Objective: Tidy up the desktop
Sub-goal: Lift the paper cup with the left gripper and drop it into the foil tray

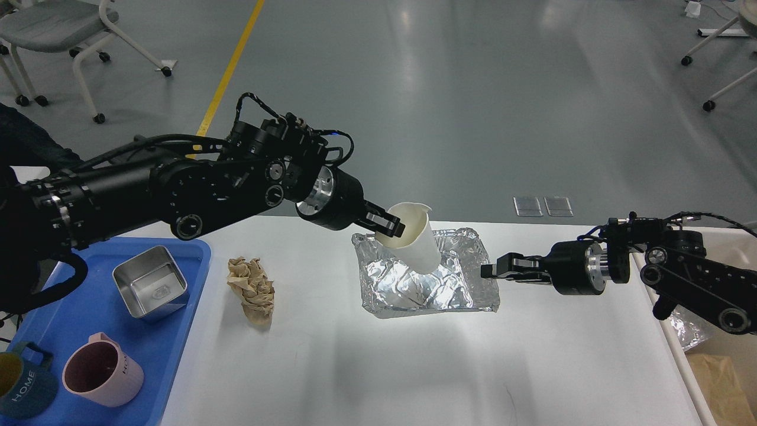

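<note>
The left gripper (pixel 395 226) is pinching the rim of a white paper cup (pixel 414 239), which is tilting over a foil tray (pixel 426 275) held above the desktop (pixel 414 367). The right gripper (pixel 494 270) is holding the tray's right edge; its jaws seem closed, though I cannot tell. Cup and foil are looking light and crushable, so a gentle rim grip is suiting both.

One white paper cup (pixel 412 236) and one foil tray (pixel 427 284) are held above the desktop (pixel 414 367), with one crumpled brown paper wad (pixel 253 289) toward its left edge. The blue tray (pixel 177 355) carries one steel container (pixel 149 283) and two mugs (pink (pixel 102 370), teal (pixel 23 384)).
</note>
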